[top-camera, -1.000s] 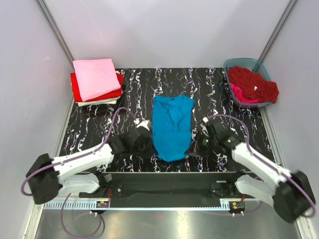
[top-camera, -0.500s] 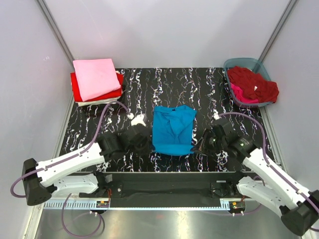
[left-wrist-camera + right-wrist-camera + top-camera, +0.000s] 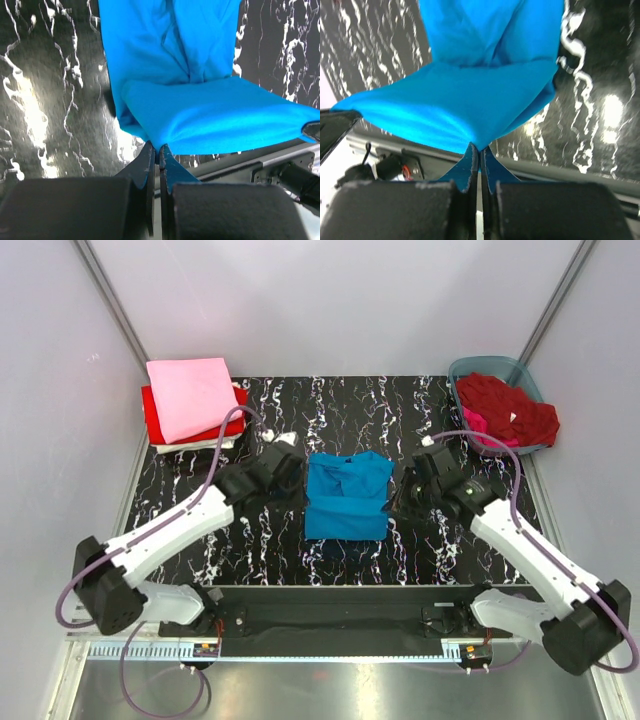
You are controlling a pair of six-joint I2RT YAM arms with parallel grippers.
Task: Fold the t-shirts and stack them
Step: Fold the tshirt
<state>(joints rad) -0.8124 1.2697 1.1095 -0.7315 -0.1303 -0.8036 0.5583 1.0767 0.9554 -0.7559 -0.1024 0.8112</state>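
Note:
The turquoise t-shirt (image 3: 346, 497) lies in the middle of the table, its near half lifted and doubled back over its far half. My left gripper (image 3: 300, 483) is shut on its left corner, with the cloth (image 3: 200, 115) stretched in front of the closed fingers (image 3: 145, 165). My right gripper (image 3: 392, 492) is shut on its right corner; the cloth (image 3: 470, 110) hangs taut from the fingertips (image 3: 487, 162). A stack of folded shirts stands at the back left: pale pink (image 3: 190, 397) on top, bright red (image 3: 155, 420) under it, white (image 3: 195, 445) at the bottom. Dark red (image 3: 510, 405) and magenta (image 3: 478, 427) shirts lie crumpled in the tub.
The grey-blue plastic tub (image 3: 470, 368) stands at the back right corner. The black marbled table (image 3: 420, 415) has grey walls on three sides. A metal rail (image 3: 330, 615) with the arm bases runs along the near edge.
Both grippers have carried the shirt's near hem away from the bases, toward the far end. The shirt has gone from a long flat shape to a shorter doubled one.

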